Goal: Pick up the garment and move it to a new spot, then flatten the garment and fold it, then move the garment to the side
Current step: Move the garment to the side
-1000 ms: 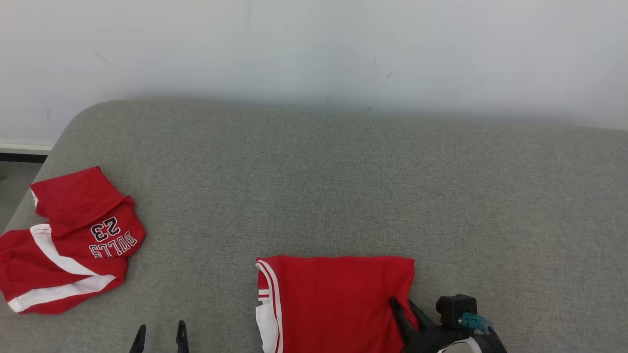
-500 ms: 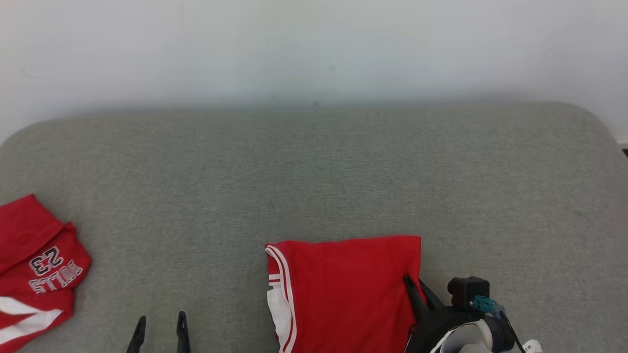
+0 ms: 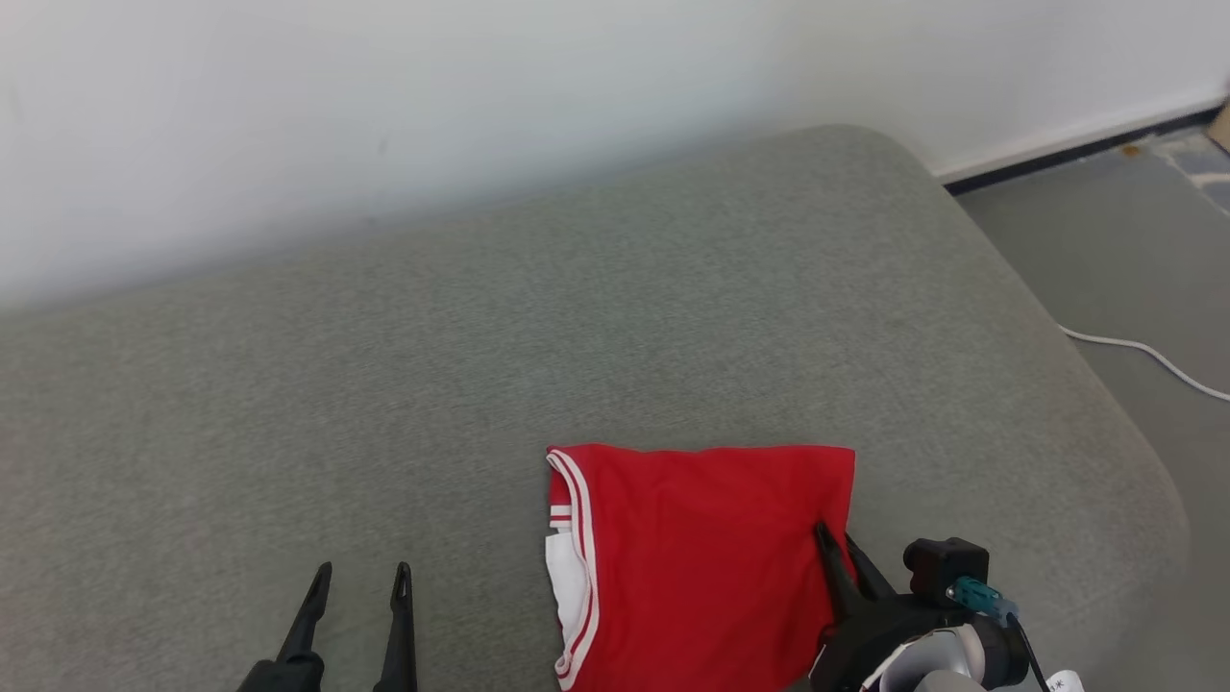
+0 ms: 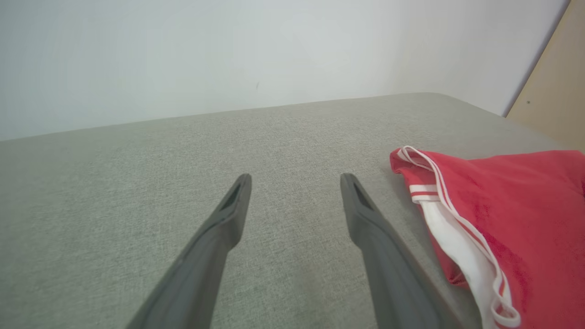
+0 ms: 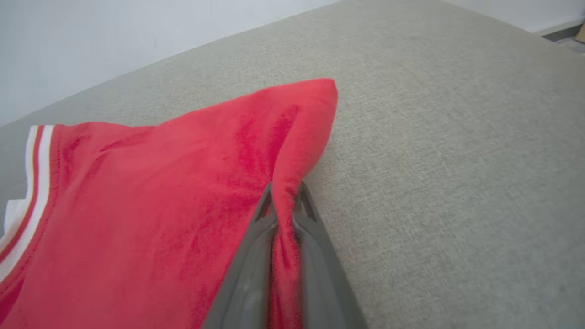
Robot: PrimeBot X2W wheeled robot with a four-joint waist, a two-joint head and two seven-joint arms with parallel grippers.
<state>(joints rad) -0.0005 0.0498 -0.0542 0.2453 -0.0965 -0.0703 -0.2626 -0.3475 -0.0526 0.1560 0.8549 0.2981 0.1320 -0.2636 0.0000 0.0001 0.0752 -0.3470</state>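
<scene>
At seven o'clock in the head view, we are finding the left gripper [image 3: 362, 572] spread wide over bare upholstery, carrying nothing. At six o'clock the garment [image 3: 701, 557], red with white trim down its left edge, is lying folded into a rough rectangle on the cushion [image 3: 480, 384]. At five o'clock the right gripper [image 3: 836, 538] is pinching a raised ridge of cloth at the garment's right edge, its fingers pressed together on it.

We are judging that single-point hold to be the main risk. One arm is gripping one edge, so a drag or lift toward the side is likely to pull the layers apart and undo the fold. We cannot tell whether the pinch is taking every layer. The bite is also narrow, so the cloth could slide out, and the coarse weave is probably adding drag underneath.

The cushion is grey, rounding off at two o'clock and backing onto a pale wall [image 3: 384, 96]. At three o'clock grey floor [image 3: 1134, 240] is showing, with a white cable [image 3: 1143, 351] lying across it. A garment carried too far that way could drop off the edge.
</scene>
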